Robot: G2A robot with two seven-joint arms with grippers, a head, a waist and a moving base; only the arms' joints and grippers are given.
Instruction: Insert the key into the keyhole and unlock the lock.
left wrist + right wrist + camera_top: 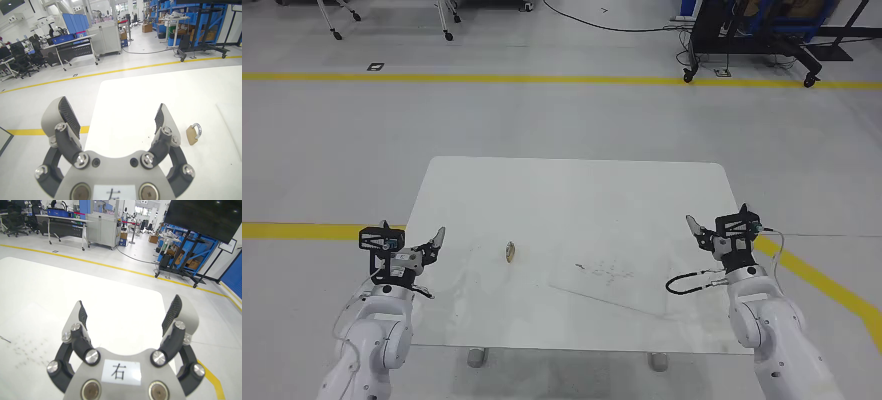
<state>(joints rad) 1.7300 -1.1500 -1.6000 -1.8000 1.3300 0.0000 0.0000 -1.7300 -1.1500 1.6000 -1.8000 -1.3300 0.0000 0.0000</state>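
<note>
A brass padlock point(510, 251) with a silver shackle lies on the white table point(572, 190), left of centre. In the left wrist view the padlock point(192, 135) rests a short way ahead and to one side of my left gripper point(112, 106), which is open and empty. My left gripper point(412, 238) hovers at the table's left edge. My right gripper point(720, 222) is open and empty at the table's right edge point(129, 300). A thin metal sliver point(4, 339), possibly the key point(580, 266), lies among small dark marks.
A clear flat sheet point(622, 290) lies on the table's near right part, its edge also in the left wrist view point(226, 123). A black cable loop point(687, 283) hangs beside the right arm. Yellow floor lines run around the table.
</note>
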